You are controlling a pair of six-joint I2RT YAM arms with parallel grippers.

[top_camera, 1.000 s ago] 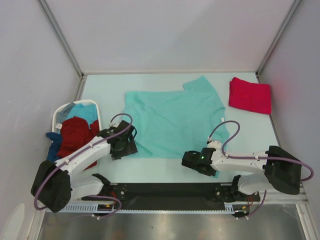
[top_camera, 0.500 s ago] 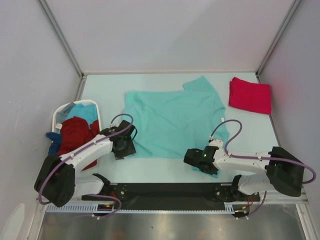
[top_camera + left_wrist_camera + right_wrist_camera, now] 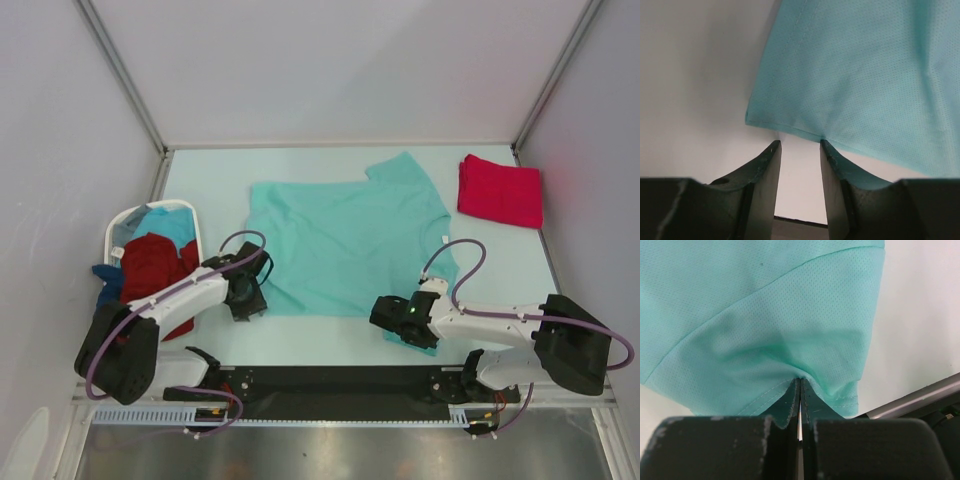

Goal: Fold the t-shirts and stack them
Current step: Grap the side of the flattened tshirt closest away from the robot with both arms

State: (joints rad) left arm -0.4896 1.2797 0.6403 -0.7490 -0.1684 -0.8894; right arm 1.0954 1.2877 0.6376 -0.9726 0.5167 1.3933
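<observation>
While right tool (image 3: 799,383) pinches teal t-shirt (image 3: 345,240), left tool (image 3: 800,146) gapes

Bright, even, diffuse light; faint soft shadows; all views sharp.

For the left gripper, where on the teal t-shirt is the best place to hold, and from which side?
Probably the near-left hem corner, approached low from the robot's side. The teal t-shirt lies flat, and that corner juts out just ahead of the open left gripper.

The spread t-shirt (image 3: 345,245) lies just ahead of the left gripper (image 3: 800,145) and right gripper (image 3: 800,381), between them. The folded t-shirt (image 3: 500,190) lies well beyond the right gripper, and the basket (image 3: 112,235) sits left of the left gripper.
</observation>
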